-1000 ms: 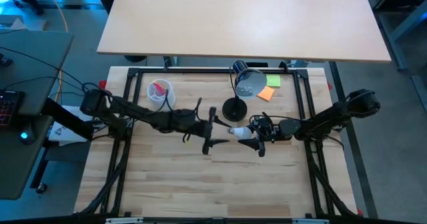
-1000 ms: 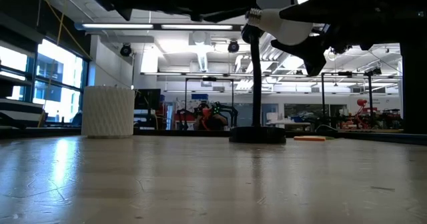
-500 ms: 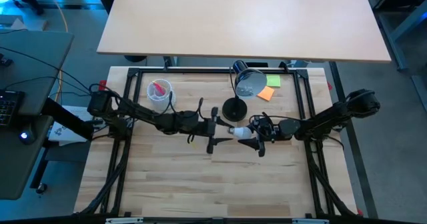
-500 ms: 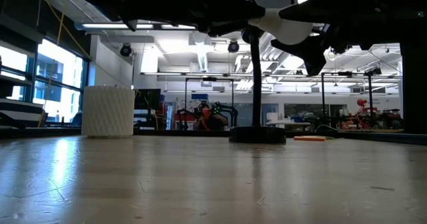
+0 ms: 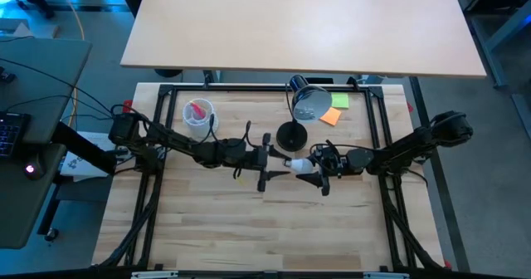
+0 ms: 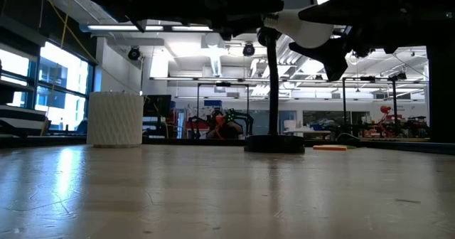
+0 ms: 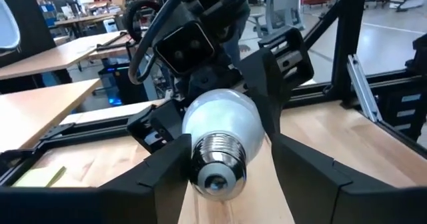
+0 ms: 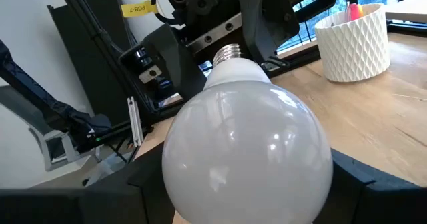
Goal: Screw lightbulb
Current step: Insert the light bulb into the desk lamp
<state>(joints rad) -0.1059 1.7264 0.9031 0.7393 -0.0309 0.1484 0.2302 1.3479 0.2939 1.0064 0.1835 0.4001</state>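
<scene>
- Two grippers meet at mid-table, above the wood. The left gripper (image 5: 276, 163) comes in from the left, its fingers (image 7: 167, 177) partly spread, flanking the bulb's silver screw base; contact cannot be made out.
- Between them the lightbulb (image 5: 299, 165) lies level, long axis left to right, base pointing left.
- On the right, the right gripper (image 5: 318, 168) grips the bulb's white glass.
- Just beyond stands the lamp (image 5: 300, 113); its socket is hidden.
</scene>
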